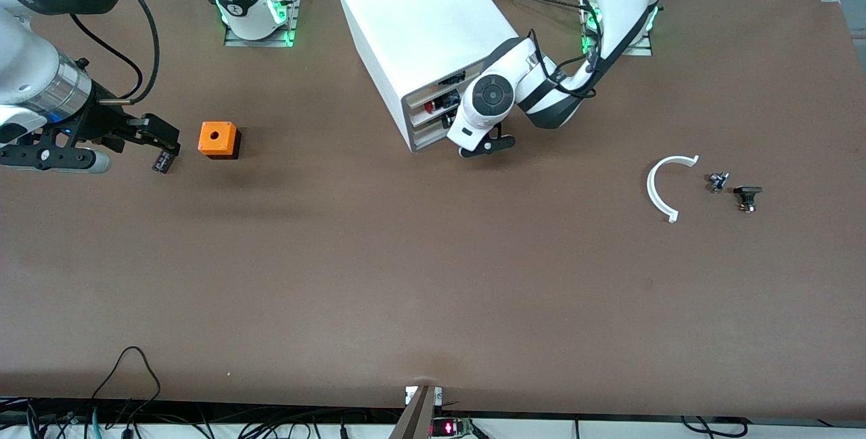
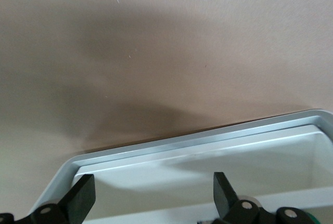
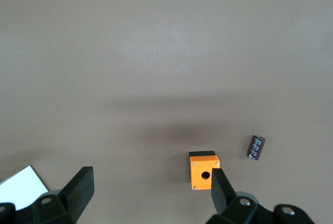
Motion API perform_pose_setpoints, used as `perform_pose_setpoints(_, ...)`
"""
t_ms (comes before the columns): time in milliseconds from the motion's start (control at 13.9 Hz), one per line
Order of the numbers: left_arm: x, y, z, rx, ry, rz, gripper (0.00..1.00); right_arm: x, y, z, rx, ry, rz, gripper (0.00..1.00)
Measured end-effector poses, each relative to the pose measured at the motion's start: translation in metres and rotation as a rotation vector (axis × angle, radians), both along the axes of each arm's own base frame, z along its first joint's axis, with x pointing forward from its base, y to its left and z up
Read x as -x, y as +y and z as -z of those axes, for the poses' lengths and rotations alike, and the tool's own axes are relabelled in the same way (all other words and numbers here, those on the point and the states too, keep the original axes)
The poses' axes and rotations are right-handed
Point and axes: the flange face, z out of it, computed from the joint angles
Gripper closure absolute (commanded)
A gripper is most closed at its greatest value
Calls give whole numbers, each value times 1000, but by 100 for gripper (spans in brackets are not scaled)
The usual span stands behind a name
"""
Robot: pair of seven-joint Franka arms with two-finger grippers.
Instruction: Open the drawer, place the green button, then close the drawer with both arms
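The white cabinet [image 1: 419, 26] stands at the table's back, its front turned toward the left arm's end. Its bottom drawer [image 1: 431, 137] sits flush in the grey frame; in the left wrist view its white front [image 2: 208, 167] fills the space between my fingers. My left gripper [image 1: 488, 147] [image 2: 152, 180] is open and empty, right in front of that drawer. My right gripper [image 1: 162, 141] [image 3: 151, 173] is open and empty, up over the table near the right arm's end. A bit of green, likely the green button's cap, shows at the lower right of the left wrist view.
An orange box with a hole [image 1: 218, 139] [image 3: 204, 171] and a small dark cylinder [image 1: 162, 162] [image 3: 255, 146] lie under the right gripper. A white arc [image 1: 664, 187], a small grey part [image 1: 717, 182] and a black part [image 1: 747, 197] lie toward the left arm's end.
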Motion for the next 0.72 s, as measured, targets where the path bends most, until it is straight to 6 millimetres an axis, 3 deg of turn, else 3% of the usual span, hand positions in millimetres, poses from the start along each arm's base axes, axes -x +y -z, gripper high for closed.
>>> perform_pose_setpoints(216, -56, 38, -66, -30, -32, 82, 0, -1, -9, 0, 0, 3, 15, 0)
perform_pose_setpoints(433, -111, 107, -134, -12, -68, 160, 1, 0, -11, 1, 1, 9, 19, 0)
perform_pose_setpoints(722, -159, 211, -196, 79, -122, 341, 0, 3, -12, -4, 2, 10, 19, 0)
